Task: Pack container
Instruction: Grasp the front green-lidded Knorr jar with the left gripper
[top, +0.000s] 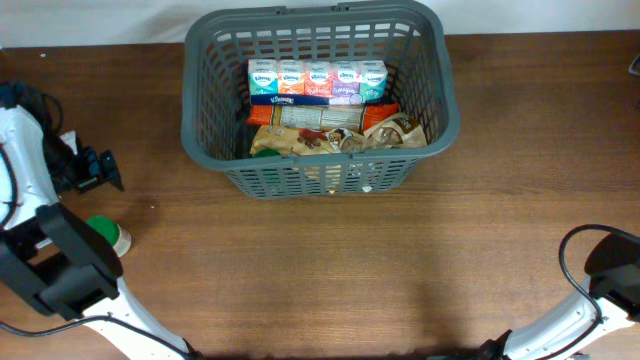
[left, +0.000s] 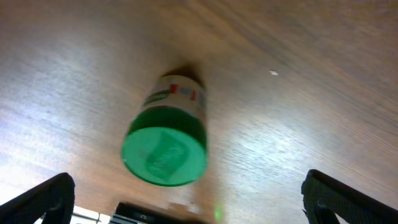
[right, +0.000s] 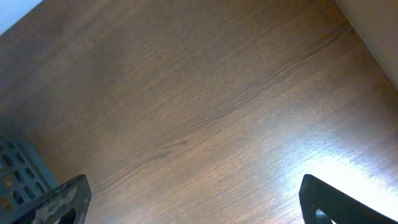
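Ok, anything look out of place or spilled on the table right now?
Nothing spilled or damaged. One green-lidded jar sits on the table outside the container, below the open left gripper. It stands upright.

**A:** Entry: where is the basket?
**B:** The basket (top: 203, 130) is on the table (top: 400, 270), at the far side, about the middle.
**A:** What is in it?
**B:** A row of tissue packs (top: 316, 78) lies along the far wall. A long packet (top: 320, 117) lies crosswise just in front of them. Snack bags (top: 345, 138) lie in front of that, against the near wall.
**A:** Anything outside the basket?
**B:** One jar (top: 108, 234) is on the table, left of the basket and nearer the front edge, well apart from it.
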